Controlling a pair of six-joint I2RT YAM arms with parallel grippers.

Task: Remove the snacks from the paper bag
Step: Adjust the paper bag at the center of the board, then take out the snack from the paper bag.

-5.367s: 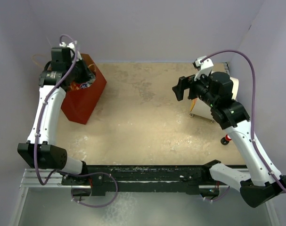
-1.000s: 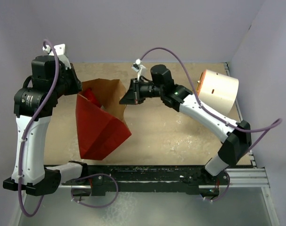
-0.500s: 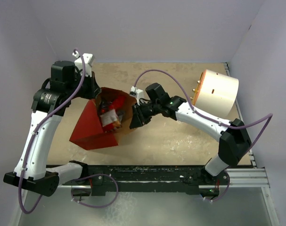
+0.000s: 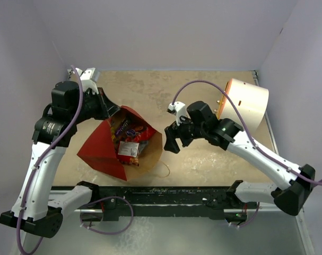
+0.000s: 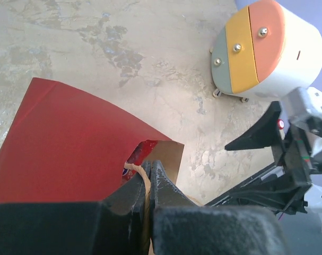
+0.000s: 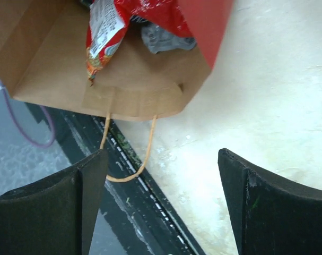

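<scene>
The paper bag, red outside and brown inside, lies tipped on the table with its mouth facing right and toward the near edge. Inside its mouth lie the large red crinkly packet and small wrappers. My left gripper is shut on the bag's twisted paper handle at the bag's far upper rim. My right gripper is open and empty, just right of the bag's mouth. In the right wrist view the packet shows in the brown mouth, with the other handle hanging loose.
A white cylinder with an orange face stands at the back right; it also shows in the left wrist view. The black rail runs along the near table edge, just below the bag's loose handle.
The bag has tipped further over and its mouth has swung toward the near edge, showing more snacks. My right gripper has drawn back right, away from the bag's mouth.
</scene>
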